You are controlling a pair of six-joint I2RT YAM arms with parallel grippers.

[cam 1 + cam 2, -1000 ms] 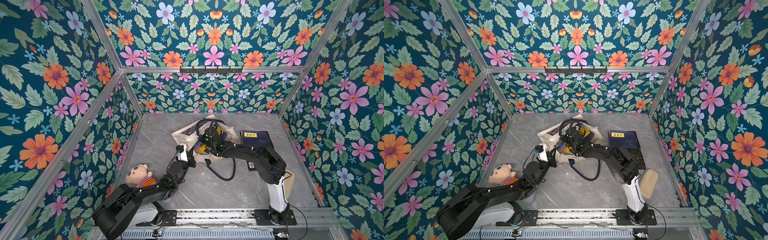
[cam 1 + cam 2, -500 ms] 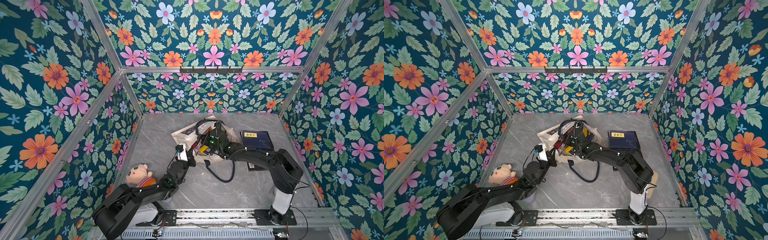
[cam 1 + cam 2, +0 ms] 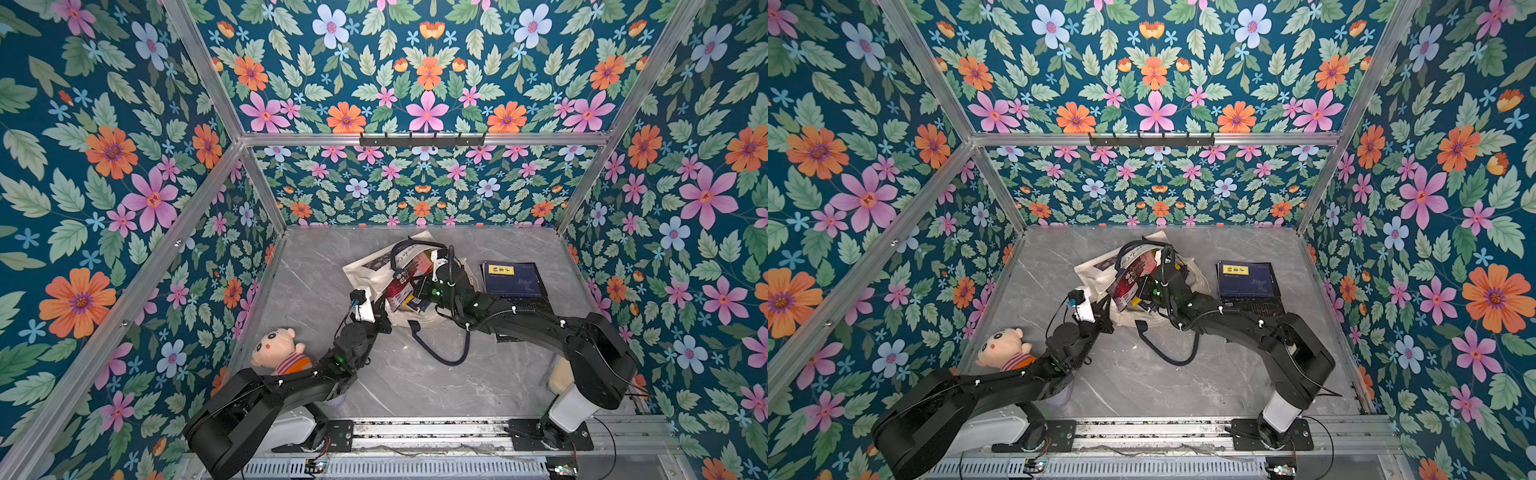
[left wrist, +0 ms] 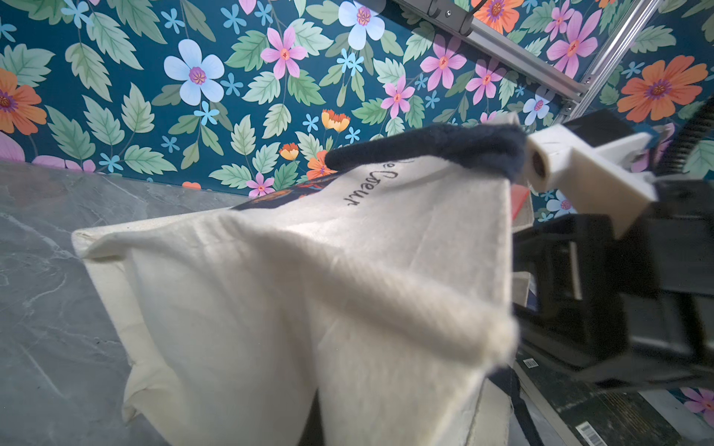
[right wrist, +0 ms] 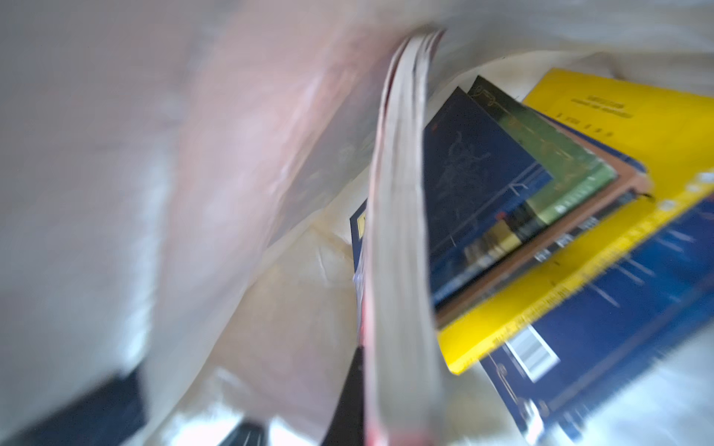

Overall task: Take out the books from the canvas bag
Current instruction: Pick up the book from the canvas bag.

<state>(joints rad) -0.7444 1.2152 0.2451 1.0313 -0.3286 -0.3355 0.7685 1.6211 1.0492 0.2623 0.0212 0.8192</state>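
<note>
The cream canvas bag point(image 3: 370, 270) lies on its side mid-table, its mouth toward the right arm. My left gripper point(image 3: 383, 312) is shut on the canvas bag's near edge, and the cloth point(image 4: 309, 289) hides its fingers in the left wrist view. My right gripper point(image 3: 415, 293) is in the mouth, shut on a red-covered book point(image 3: 401, 286) that stands tilted up; its page edge point(image 5: 402, 231) fills the right wrist view. Navy point(image 5: 475, 181) and yellow point(image 5: 618, 116) books lie stacked inside. A navy book with a yellow label point(image 3: 513, 278) lies on the table right of the bag.
A plush doll point(image 3: 278, 349) lies by the left arm at the front left. One navy handle loop point(image 3: 444, 353) trails across the grey table. A cream pouch point(image 3: 559, 374) sits behind the right arm's base. A black book point(image 3: 536, 309) lies under the navy one. Floral walls close three sides.
The right gripper has moved to the right, and the red book has tilted up out of the bag's mouth. The left arm has kept still.
</note>
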